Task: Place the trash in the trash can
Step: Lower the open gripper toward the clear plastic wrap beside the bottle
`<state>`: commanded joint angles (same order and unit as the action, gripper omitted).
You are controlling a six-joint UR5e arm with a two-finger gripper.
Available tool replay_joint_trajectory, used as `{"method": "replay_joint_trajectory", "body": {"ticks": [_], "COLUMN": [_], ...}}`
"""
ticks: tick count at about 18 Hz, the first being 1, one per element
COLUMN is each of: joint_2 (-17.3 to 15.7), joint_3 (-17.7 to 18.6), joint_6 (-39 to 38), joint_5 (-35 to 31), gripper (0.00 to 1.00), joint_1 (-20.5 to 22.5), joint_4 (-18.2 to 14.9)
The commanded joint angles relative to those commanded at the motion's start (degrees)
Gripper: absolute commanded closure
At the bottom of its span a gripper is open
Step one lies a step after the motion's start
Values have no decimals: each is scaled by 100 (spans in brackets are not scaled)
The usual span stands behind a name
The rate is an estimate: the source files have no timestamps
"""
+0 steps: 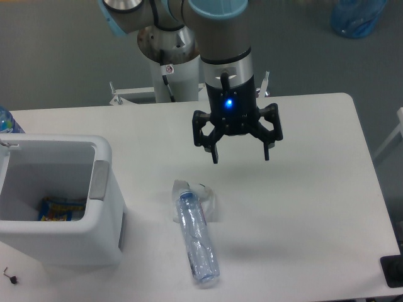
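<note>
gripper (240, 155) hangs above white table (315, 189), jaws wide, empty; bottle (196, 241) lies below on plastic sheet (211, 200), bin (60, 201) at left.

Arm (189, 25) cut off by top edge; upper links out of view. Blue bag-like thing (357, 17) top right clipped by top edge, blurred, can't tell what. Blue object (7, 121) at left edge half cut off. Trash can (94, 226) left side runs off frame; blue-yellow item (60, 209) inside partly hidden by rim, print unreadable. Bottle (196, 242) label too blurred to read. Thin sheet (211, 200) beside bottle nearly invisible, outline unclear. Dark thing (393, 270) bottom right clipped by edge. Tiny speck (9, 274) bottom left, too small to tell.
</note>
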<state>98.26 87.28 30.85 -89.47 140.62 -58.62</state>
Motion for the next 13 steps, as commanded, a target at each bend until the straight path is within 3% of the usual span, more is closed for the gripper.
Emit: {"method": "replay_joint_trajectory", "body": {"ticks": [13], "joint_2": [219], "joint_3": [17], "joint_6": [-79], "joint_5": [-237], "gripper": [0], "joint_1": [-18], "joint_4": [9]}}
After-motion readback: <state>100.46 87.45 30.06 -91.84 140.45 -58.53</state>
